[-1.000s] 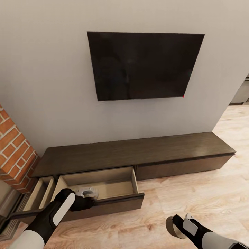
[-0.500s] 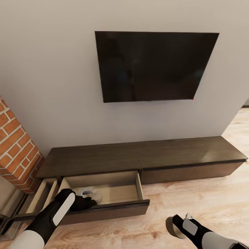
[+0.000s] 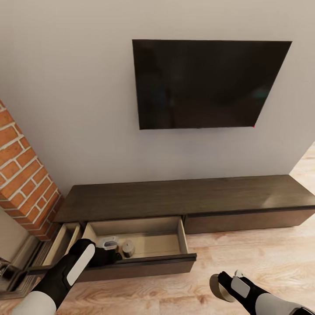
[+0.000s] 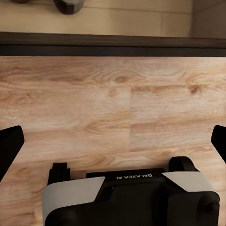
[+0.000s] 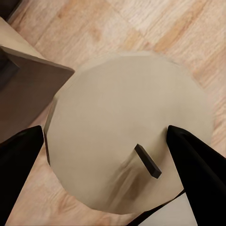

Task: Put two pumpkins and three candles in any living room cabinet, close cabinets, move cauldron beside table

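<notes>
Ahead, a pale wall (image 3: 65,87) carrying a dark flat screen (image 3: 210,83), with a brick column (image 3: 22,175) at the left and light wood floor (image 3: 262,258) below. Against the wall, the long, low dark-brown cabinet (image 3: 183,197), its left-hand drawer (image 3: 144,238) pulled out over the floor, a narrower drawer (image 3: 63,238) beside it also open. Inside the wider drawer, near its front left corner, two candles (image 3: 127,247), upright on the drawer bottom. Just beside those candles, the left end effector (image 3: 109,249), at the drawer's front edge; in the left wrist view, fingers (image 4: 9,146) spread wide apart with nothing between them, bare floor beneath. Low at the right, the right end effector (image 3: 221,286), clamped on a third candle (image 5: 127,146), its pale round top and short dark wick between the two dark fingers (image 5: 197,174).
</notes>
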